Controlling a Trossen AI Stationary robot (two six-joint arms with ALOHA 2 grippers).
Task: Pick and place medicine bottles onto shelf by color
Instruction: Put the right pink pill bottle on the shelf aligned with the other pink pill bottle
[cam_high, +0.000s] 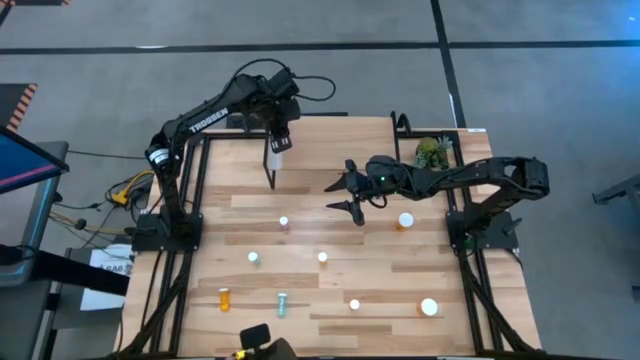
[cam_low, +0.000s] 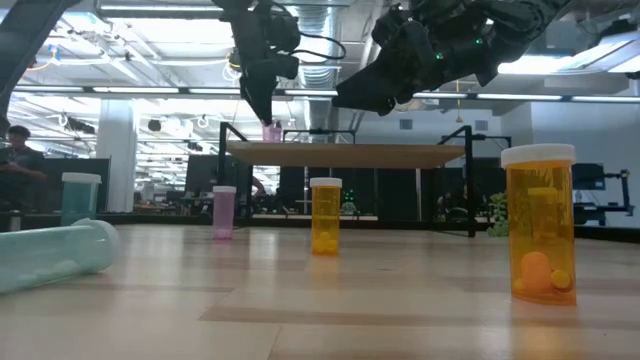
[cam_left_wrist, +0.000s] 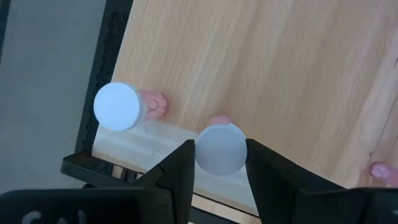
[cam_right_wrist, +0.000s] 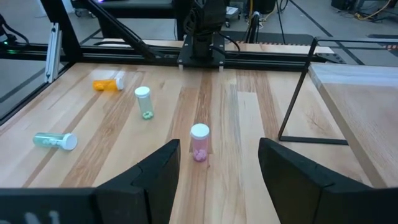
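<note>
My left gripper (cam_left_wrist: 219, 163) is over the shelf (cam_left_wrist: 261, 68), its fingers (cam_left_wrist: 179, 171) closed on the white cap of a pink bottle (cam_left_wrist: 219, 148), and I'm looking straight down the bottle's long axis, so it hangs upright with its base just at the board near the white-edged rim. Another pink bottle (cam_left_wrist: 118, 107) already stands right beside it along that same edge, close but apart, and that gap is what my next move turns on: I judge I need to set this one down straight, without nudging its neighbour. From above, my left arm reaches out from its base and points down at the shelf's near-left part (cam_high: 275, 160); from table level the bottle (cam_low: 271, 131) sits at the shelf top under my fingers. My right gripper (cam_high: 352, 196) hovers over the middle of the table (cam_high: 450, 300), fingers (cam_right_wrist: 158, 171) spread and holding nothing, with a pink bottle (cam_right_wrist: 199, 142) standing straight ahead between them, farther off. That one lies nearer my right arm, so I'd take it next.
</note>
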